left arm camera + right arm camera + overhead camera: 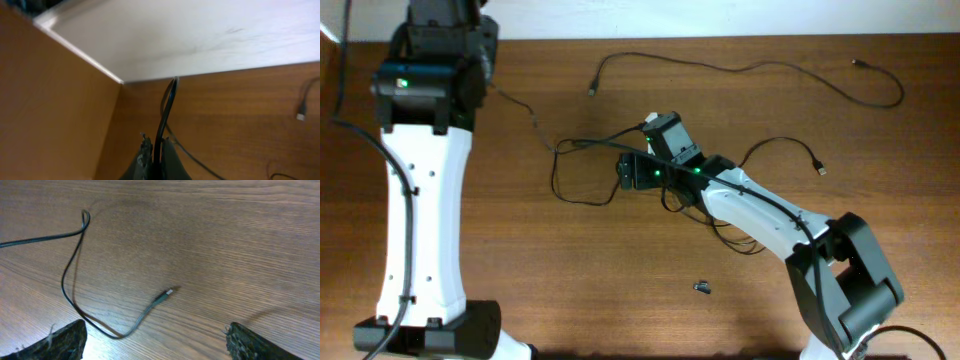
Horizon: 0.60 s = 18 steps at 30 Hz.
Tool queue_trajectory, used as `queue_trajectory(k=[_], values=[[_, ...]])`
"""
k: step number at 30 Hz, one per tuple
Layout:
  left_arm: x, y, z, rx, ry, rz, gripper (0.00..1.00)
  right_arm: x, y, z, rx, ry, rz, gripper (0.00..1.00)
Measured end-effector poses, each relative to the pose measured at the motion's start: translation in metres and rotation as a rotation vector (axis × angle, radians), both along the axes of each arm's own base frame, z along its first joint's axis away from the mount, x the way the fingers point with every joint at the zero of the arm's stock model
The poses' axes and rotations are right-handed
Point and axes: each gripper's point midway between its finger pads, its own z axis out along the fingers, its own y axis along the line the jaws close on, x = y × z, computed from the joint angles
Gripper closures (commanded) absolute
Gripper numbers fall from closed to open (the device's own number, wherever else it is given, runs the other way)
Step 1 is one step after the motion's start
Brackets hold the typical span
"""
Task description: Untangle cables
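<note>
Cables (pixel 590 141), thin black flexible cords, sprawl from the centre of the brown wooden table (pixel 620 280) toward two o'clock, left gripper (pixel 155 167) pinched tight on one strand, right gripper (pixel 155 340) spread wide, holding nothing.

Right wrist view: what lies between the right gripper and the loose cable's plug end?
Nothing but bare table. The right wrist view shows the open right gripper with only wood up to the plug of the cable.

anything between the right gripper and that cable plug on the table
Nothing visible: the right gripper hangs open over the brown wooden table, and the thin black cable's plug end lies uncovered before it.
</note>
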Motion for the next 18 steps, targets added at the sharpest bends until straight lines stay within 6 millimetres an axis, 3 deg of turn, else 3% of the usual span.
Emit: queue_trajectory(k=[4,13,18], values=[[0.000,0.037,-0.030,-0.082,0.054,0.123,1.00,0.004,0.018,-0.013,0.023,-0.023,0.019,0.16],[0.024,0.044,-0.082,-0.108,0.163,0.145,1.00,-0.007,0.069,-0.027,0.075,-0.096,0.114,0.20],[0.029,0.044,-0.095,-0.109,0.191,0.146,1.00,-0.014,0.069,-0.049,0.040,-0.056,0.124,0.29]])
